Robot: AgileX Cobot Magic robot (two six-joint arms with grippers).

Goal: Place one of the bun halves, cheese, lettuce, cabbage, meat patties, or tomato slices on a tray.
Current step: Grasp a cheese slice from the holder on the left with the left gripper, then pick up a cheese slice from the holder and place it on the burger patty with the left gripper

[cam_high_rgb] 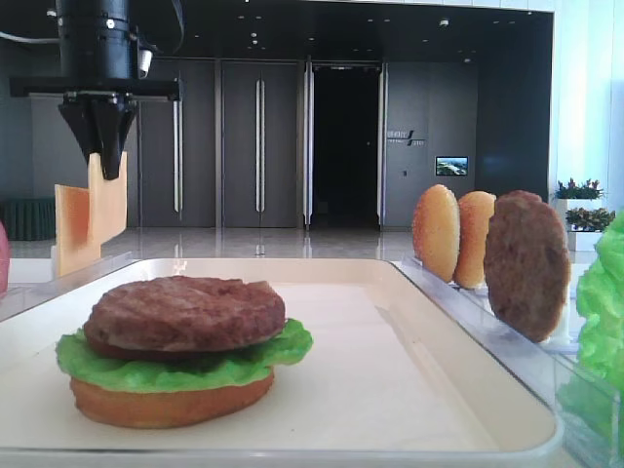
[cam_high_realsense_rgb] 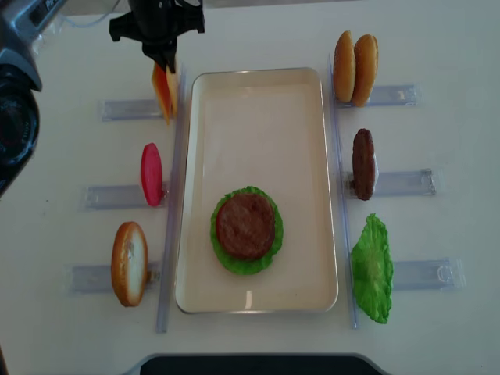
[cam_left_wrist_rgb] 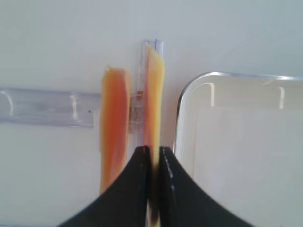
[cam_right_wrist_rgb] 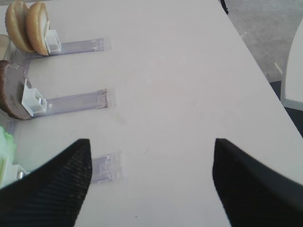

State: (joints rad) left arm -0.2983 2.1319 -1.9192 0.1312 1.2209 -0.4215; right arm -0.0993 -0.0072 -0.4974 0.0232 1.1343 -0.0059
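From the high exterior view, the left end effector (cam_high_rgb: 107,161) hangs over the far left, its dark tapered fingers pinched onto the top edge of a thin, smooth, yellow-orange cheese slice (cam_high_rgb: 109,200). A second, alike slice (cam_high_rgb: 72,229) stands upright just beside it. On the cream tray (cam_high_rgb: 409,390), with its low glossy rim, sits a stack: a tan bun half (cam_high_rgb: 166,402) at the bottom, ruffled green lettuce (cam_high_rgb: 185,363) over it, and a grainy brown patty (cam_high_rgb: 185,312) on top. To the right, two speckled golden buns (cam_high_rgb: 436,232) stand on edge, with another rough patty (cam_high_rgb: 526,263) nearer the camera and a loose lettuce leaf (cam_high_rgb: 603,292) at the frame edge.

The right wrist view shows the right end effector (cam_right_wrist_rgb: 151,184) with its black, textured fingers (cam_right_wrist_rgb: 52,189) spread wide and holding nothing, above the pale worktop (cam_right_wrist_rgb: 180,85) and clear plastic holders (cam_right_wrist_rgb: 78,100).

The left wrist view looks down along the closed black fingers (cam_left_wrist_rgb: 137,184), which grip the cheese slice edge-on, next to the tray's rounded corner (cam_left_wrist_rgb: 189,90).

The overhead view places the gripped cheese just outside the tray's upper-left corner, with a round red tomato slice (cam_high_realsense_rgb: 151,173) and another bun (cam_high_realsense_rgb: 129,263) standing in holders down the left side.
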